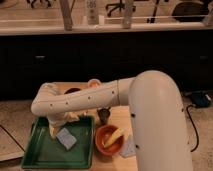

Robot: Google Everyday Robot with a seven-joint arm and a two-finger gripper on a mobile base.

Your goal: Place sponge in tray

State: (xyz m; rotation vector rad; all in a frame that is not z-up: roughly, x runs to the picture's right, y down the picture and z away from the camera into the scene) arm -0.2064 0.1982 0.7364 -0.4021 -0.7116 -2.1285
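The dark green tray point(35, 159) lies at the front left of the wooden table. The pale blue-grey sponge point(66, 138) lies flat inside the tray, near its middle, slightly to the right. My white arm reaches in from the right and bends down over the tray. My gripper point(54, 128) hangs just above the tray's back left area, directly left of the sponge and very close to it. I cannot tell whether it touches the sponge.
A round orange bowl point(102, 141) holding a yellow item point(115, 135) stands right of the tray. A small dark cup point(104, 116) stands behind the bowl. A white paper point(128, 148) lies to the bowl's right. A brown bowl point(72, 91) sits behind the arm. A dark counter runs along the back.
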